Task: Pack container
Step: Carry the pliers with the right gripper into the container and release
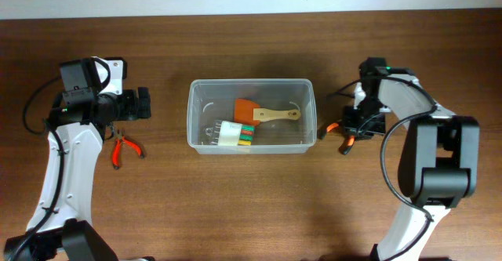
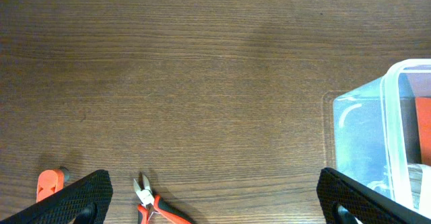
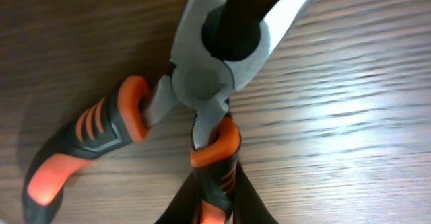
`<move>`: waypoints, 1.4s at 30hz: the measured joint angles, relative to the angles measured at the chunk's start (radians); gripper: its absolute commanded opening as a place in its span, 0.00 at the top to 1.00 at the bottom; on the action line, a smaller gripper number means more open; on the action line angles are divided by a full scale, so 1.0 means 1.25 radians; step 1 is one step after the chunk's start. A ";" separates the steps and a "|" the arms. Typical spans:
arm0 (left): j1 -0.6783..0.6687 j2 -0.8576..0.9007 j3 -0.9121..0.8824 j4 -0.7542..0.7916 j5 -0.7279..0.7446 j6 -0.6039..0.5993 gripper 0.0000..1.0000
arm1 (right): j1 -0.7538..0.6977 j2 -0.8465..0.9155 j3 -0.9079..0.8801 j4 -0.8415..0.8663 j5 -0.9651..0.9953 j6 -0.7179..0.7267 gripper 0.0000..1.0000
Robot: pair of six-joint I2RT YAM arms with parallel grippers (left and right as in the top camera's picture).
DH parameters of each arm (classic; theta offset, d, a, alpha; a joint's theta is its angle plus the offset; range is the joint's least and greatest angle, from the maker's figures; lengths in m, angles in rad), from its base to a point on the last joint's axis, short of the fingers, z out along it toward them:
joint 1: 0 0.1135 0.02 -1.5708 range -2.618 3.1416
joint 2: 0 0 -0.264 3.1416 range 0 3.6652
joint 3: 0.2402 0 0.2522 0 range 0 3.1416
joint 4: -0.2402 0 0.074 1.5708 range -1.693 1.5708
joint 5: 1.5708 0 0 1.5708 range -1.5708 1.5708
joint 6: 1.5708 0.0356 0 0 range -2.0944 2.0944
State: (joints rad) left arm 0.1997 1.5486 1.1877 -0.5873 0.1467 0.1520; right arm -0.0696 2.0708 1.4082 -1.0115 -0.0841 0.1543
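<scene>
At the left end of the counter (image 1: pixel 251 214), the left gripper (image 1: pixel 145 104) hovers with its jaws spread wide and nothing between them. The left wrist view shows only wood and red-handled cutters through the gap. Just below it in the overhead view, a pair of red-handled cutters (image 1: pixel 124 147) lies flat on the wood, outside the container and not yet packed. We judge this to be the left arm's remaining job.

Moving to the middle, the container (image 1: pixel 190 118) sits upright on the counter between the two arms, open at the top, and we see no lid. Two things already lie inside it. One is an orange spatula (image 1: pixel 249 109) with a wooden handle pointing right. In front of it is a white cylinder (image 1: pixel 230 134) with coloured bands at its right end, and we cannot tell what this is.

On the right, the right gripper (image 1: pixel 354 128) is low, just beside the container's right wall and outside it. Its wrist view is filled by orange-and-black pliers (image 3: pixel 202 83) with the handles splayed. The dark jaws are drawn together at the bottom of that view with one handle between them, so we read them as gripping the pliers, though whether the tool is clear of the wood we cannot say.

By our count the packing is about half done. Two items are in, one is in hand but not over the rim, and one waits untouched.
</scene>
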 measured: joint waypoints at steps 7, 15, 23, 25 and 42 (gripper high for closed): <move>0.000 0.000 0.000 0.000 0.000 0.000 0.01 | -0.038 0.000 0.012 -0.026 0.012 0.007 0.91; 0.000 0.000 0.000 0.000 0.000 0.000 0.01 | 0.023 -0.099 0.184 -0.110 0.035 0.008 0.96; 0.000 0.000 0.000 0.000 0.000 0.000 0.01 | 0.244 -0.252 0.356 -0.097 0.040 -0.090 0.96; 0.000 0.000 0.000 0.000 0.000 0.000 0.01 | 0.300 -0.254 0.359 -0.099 0.039 -0.147 0.96; 0.000 0.000 0.000 0.000 0.000 0.000 0.01 | 0.428 -0.078 0.351 -0.133 0.049 -0.969 0.96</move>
State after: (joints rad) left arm 0.1997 1.5486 1.1877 -0.5873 0.1467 0.1520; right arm 0.4656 1.9736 1.8473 -1.1782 -0.0235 -1.0569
